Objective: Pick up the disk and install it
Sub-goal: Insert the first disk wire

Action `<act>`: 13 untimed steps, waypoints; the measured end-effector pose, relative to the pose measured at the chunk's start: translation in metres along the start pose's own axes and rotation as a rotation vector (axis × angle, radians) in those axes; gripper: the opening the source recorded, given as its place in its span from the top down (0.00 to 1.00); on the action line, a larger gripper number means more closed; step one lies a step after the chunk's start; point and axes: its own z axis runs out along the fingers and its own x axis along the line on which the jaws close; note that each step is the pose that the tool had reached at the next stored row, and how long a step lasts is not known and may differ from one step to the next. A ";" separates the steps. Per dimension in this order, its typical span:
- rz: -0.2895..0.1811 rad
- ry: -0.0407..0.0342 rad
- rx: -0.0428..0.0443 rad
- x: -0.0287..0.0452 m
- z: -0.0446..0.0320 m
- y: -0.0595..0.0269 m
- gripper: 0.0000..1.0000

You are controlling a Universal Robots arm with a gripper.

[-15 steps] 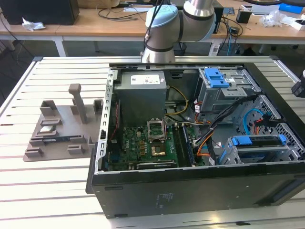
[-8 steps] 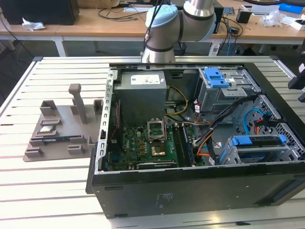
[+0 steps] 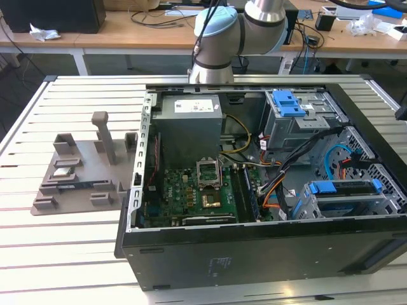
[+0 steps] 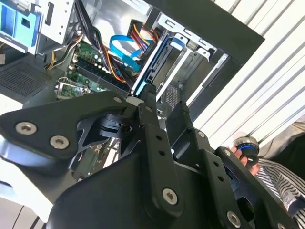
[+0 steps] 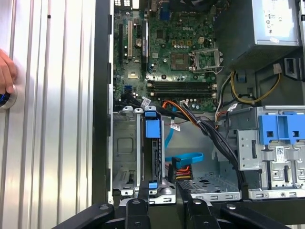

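— Gripper first: how does it stand?
— The gripper [image 5: 165,206] hangs over the open case [image 3: 254,244], its 2 fingers [image 5: 136,212] spread apart with nothing between them.
— And the disk?
— The disk [image 5: 151,136] is straight ahead of the fingers, standing on edge in the drive cage [image 5: 125,143], its blue carrier edge facing the gripper. That thin edge lines up with the gap, closer to 1 finger than the other. I'd judge they aren't touching, though the wrist views don't quite settle it.
— Long axis?
— Along the case's near wall, running from the exterior view's left to its right, in the corner on the exterior view's right. It looks seated in the cage.
— Any writing?
— Further in, there are white tags on the cables [image 5: 200,126] and fine print on the motherboard [image 5: 176,57]. Past that, a white sticker [image 5: 276,21] sits on the grey box [image 3: 187,127]. None I'd read out.
— Beyond the case?
— A person's hand [image 5: 5,71] rests on a round knob on the slatted table [image 3: 76,254].
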 end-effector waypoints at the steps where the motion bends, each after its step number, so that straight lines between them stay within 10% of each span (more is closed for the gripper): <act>1: 0.000 0.0001 0.0000 -0.0001 0.0000 -0.0024 0.64; 13: 0.000 0.0014 -0.0001 -0.0005 0.0013 -0.0188 0.64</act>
